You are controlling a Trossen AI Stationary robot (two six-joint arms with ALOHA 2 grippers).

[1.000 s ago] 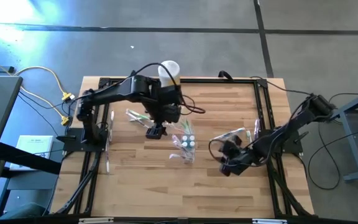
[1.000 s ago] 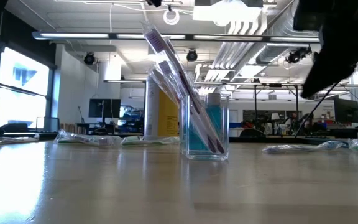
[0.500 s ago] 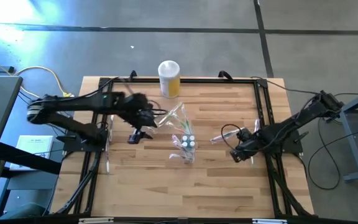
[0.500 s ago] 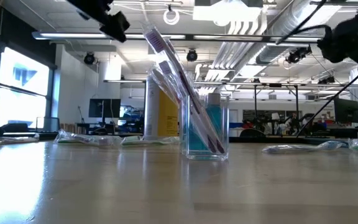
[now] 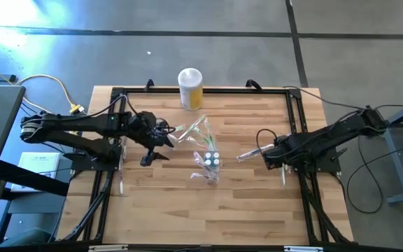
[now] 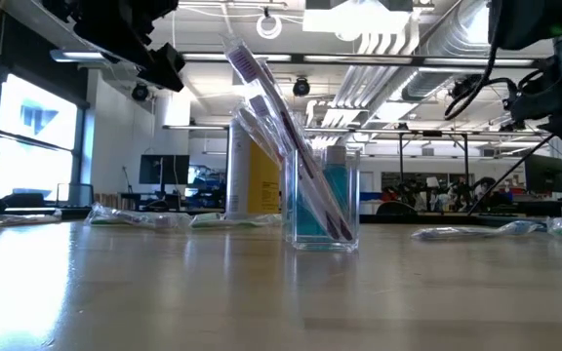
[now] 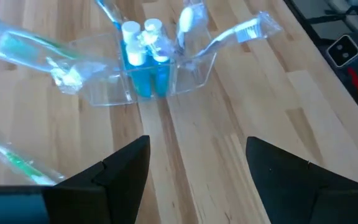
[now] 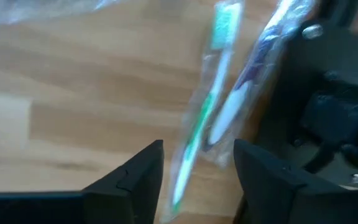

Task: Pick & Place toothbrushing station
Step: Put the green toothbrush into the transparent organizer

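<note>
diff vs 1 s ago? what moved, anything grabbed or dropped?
The left gripper pulled back from beside the small clear plastic cup toward the table's left side; it is open and empty. The right gripper moved up from the front right to the wrapped green-accented toothbrush by the right rail, open, nothing grasped. The cup, its brushes and the white-lidded yellow canister stayed put.

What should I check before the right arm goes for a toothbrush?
1. Right gripper open and empty: ok, fingers spread with nothing between them.
2. Target in sight: ok, a green toothbrush lies on the wood just ahead of it.
3. Neighbour clear of target: not ok, another wrapped brush lies right beside it.
4. Cup upright: ok, with brushes already in it.
5. Left gripper out of the way: ok, open, empty, left of the cup.
6. Room left in cup: cannot tell.
</note>
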